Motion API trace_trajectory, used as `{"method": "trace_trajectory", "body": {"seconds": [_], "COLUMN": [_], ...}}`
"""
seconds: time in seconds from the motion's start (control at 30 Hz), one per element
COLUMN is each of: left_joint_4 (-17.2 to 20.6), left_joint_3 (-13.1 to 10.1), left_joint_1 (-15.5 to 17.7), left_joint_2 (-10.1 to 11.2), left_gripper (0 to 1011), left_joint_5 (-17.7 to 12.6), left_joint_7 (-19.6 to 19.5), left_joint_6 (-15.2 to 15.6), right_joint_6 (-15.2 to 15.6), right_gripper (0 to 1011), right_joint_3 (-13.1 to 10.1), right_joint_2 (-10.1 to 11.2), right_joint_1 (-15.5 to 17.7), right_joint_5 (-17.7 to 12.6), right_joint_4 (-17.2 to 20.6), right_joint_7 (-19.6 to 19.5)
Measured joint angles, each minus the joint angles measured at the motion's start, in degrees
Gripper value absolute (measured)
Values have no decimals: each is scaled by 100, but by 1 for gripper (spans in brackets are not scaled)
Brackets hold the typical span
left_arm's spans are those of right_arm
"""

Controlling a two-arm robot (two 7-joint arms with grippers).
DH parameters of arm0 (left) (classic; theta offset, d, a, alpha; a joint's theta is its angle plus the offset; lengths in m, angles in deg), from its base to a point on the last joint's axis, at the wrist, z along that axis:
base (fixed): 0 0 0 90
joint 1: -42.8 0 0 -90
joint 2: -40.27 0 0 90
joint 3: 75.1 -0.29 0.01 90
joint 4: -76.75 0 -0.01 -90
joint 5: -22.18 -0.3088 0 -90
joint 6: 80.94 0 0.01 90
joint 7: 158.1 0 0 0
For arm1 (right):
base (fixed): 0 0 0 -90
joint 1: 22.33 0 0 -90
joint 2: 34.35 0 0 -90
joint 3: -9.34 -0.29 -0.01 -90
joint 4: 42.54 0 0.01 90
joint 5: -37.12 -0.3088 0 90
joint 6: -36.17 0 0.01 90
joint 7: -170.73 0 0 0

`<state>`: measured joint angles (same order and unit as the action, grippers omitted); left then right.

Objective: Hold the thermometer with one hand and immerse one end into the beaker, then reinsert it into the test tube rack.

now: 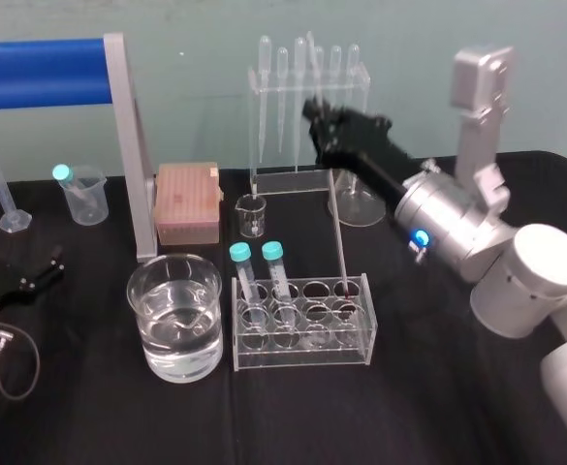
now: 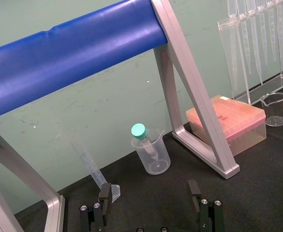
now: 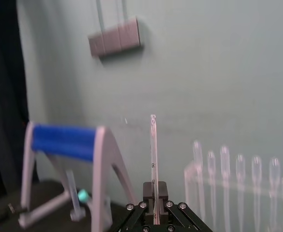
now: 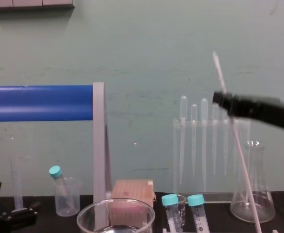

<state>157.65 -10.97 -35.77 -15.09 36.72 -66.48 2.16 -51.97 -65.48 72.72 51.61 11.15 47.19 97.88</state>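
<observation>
The right pincer point(image 1: 324, 131) is up above the back of the bench point(image 1: 438, 387), clamped shut on the thermometer point(image 1: 338, 228). It grips the rod in its upper part, so a short length sticks up past the fingers and the longer length hangs below them. The right wrist view shows the rod pinched between the two fingers with its marked stem rising out of them. The thermometer is tilted, with its top leaning to the left. Its red tip is down at the rightmost back hole of the clear rack point(image 1: 302, 354). Two capped tubes point(image 1: 259, 276) stand at the left end of the rack. The beaker point(image 1: 142, 300), part full of water, sits just to the left of the rack, well apart from the thermometer. The left pincer point(image 2: 150, 198) rests low at the left side of the bench, its fingers spread wide and holding nothing.
</observation>
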Motion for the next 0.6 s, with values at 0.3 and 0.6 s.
{"method": "trace_trajectory", "body": {"seconds": [0.3,0.6], "left_joint_4": [0,0], "left_joint_3": [0,0], "left_joint_1": [0,0], "left_joint_2": [0,0], "left_gripper": [1008,1008], "left_joint_5": [0,0], "left_joint_7": [0,0], "left_joint_6": [0,0], "right_joint_6": [-363,-1025], "right_gripper": [57,57], "right_joint_3": [-219,-21], "right_joint_2": [2,-146], "right_joint_1": [-229,-613], "right_joint_5": [-618,-1042], "right_joint_4": [334,209], "right_joint_7": [464,1150]}}
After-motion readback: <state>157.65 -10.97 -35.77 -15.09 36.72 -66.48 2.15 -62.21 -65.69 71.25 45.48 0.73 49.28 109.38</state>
